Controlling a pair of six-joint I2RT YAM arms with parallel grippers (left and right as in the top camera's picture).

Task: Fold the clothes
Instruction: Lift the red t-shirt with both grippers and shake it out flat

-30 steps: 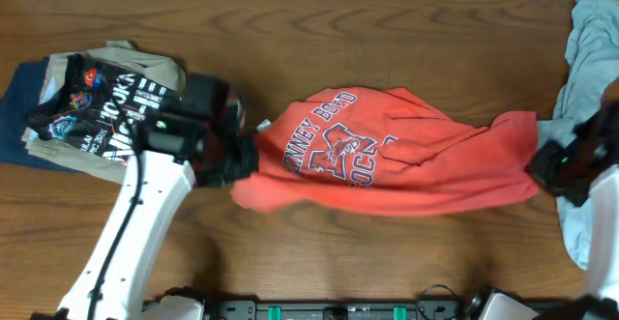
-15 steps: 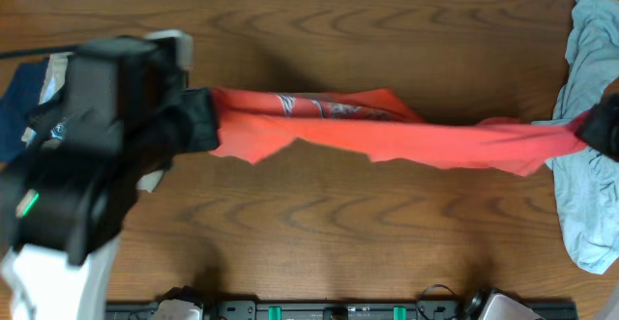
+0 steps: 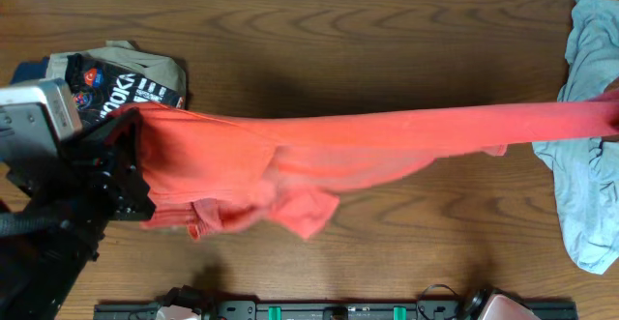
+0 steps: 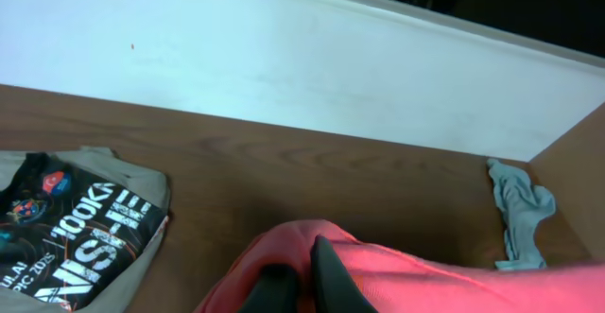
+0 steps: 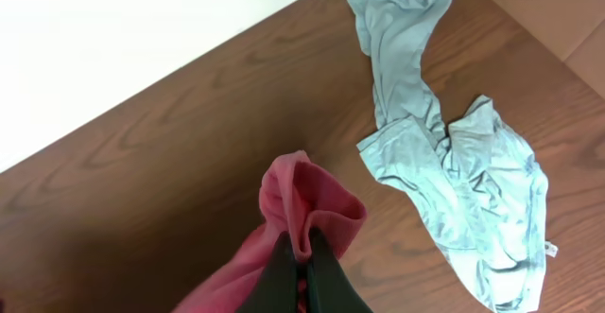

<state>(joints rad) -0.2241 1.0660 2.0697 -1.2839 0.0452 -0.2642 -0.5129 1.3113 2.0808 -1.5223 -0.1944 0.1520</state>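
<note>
AIRBORNE: The red-orange T-shirt hangs stretched above the worktop from nine o'clock to three o'clock, the left end effector and right end effector each clenched on an end. Lowering both ends evenly, under tension, should lay it flat for folding.

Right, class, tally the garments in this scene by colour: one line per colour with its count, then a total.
Red-orange T-shirt: 1
Black printed shirt: 1
Tan garment: 1
Navy garment: 1 (only an edge shows)
Pale blue garment: 1
Total: 5
</note>
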